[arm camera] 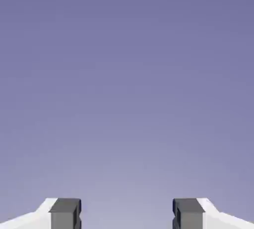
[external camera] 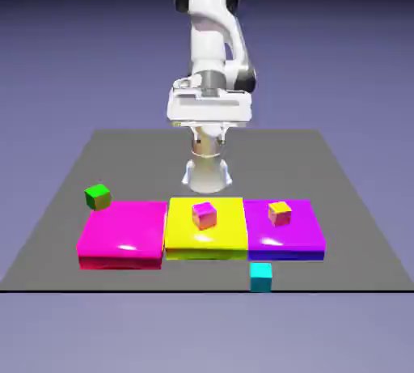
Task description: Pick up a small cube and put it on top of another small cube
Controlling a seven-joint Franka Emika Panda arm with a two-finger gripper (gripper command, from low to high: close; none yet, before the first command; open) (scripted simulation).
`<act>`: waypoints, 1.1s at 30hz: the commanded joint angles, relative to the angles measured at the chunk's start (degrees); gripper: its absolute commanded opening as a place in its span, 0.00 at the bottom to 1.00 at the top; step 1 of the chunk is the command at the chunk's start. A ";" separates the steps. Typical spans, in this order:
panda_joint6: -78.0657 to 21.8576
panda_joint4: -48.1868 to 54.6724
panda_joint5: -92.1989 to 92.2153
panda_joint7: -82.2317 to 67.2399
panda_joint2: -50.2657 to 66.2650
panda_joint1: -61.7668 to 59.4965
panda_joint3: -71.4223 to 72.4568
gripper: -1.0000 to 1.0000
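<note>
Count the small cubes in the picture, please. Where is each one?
4. Green cube behind the pink slab; pink-and-yellow cube on the yellow slab; orange-and-yellow cube on the purple slab; cyan cube in front. None seems hidden.

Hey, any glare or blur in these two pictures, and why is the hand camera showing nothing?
Exterior view: sharp, with white glare spots on the pink slab, yellow slab and purple slab. Hand view: also sharp, only plain backdrop beyond the open gripper, its fingertips apart.
</note>
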 commanded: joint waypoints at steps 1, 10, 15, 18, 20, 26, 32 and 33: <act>-0.77 1.18 -0.73 1.32 2.08 -0.27 0.75 0.50; -7.73 11.75 -7.28 13.22 20.77 -2.73 7.49 0.50; -11.59 17.62 -10.93 19.83 31.15 -4.10 11.23 0.50; -13.91 21.14 -13.11 23.79 37.38 -4.92 13.47 0.50; -15.45 23.49 -14.57 26.44 41.53 -5.47 14.97 0.50; -19.80 30.10 -18.67 33.88 53.22 -7.00 19.18 0.50; -12.85 33.32 -24.24 38.11 63.25 -1.98 12.83 0.50; -12.85 33.32 -24.24 38.11 63.25 -1.98 12.83 0.00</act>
